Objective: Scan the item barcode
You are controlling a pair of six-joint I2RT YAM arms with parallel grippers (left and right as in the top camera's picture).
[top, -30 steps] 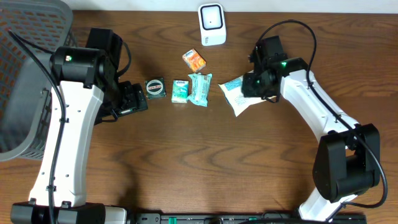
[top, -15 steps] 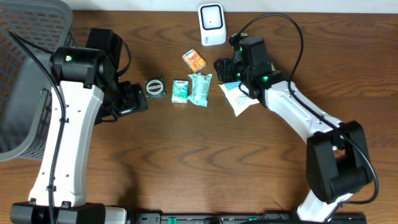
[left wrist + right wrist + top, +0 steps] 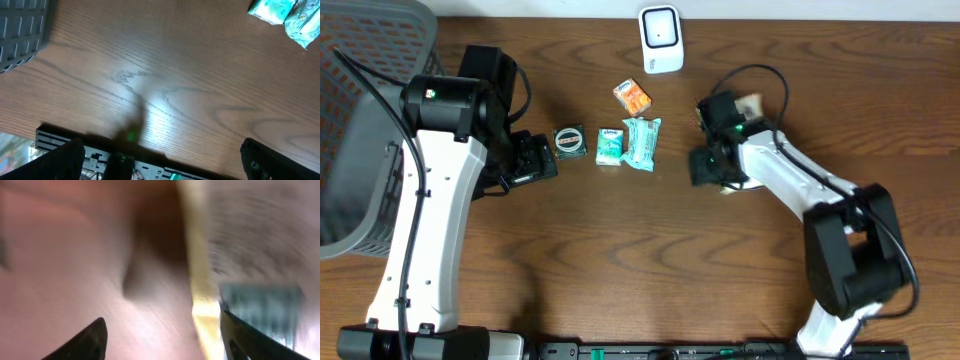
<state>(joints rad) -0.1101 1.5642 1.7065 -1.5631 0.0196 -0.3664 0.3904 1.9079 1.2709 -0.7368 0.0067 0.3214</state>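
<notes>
Overhead, upper left: grey basket (image 3: 370, 40).
Left of centre: left gripper (image 3: 532, 160), jaws at full spread with nothing between them; its wrist view shows mostly bare wood below.
Centre, upper part: square dark box with a round label (image 3: 569, 141), small teal packet (image 3: 610, 146), teal pouch (image 3: 642, 142), with an orange box (image 3: 632, 96) above them. White scanner (image 3: 661, 40) at top edge.
Right of centre: right gripper (image 3: 162, 330) sits low over a pale packet (image 3: 205, 315), which the arm nearly hides from above. The wrist view is blurred. Fingertips stand well apart, with the packet's cream edge just beside the right-hand one. No clamp visible; cannot tell whether they touch.
Judgement: the packet is probably light, soft, crinkly film, and likely slippery. Pinch it at a sealed edge, leaving the printed face clear for the scanner.
</notes>
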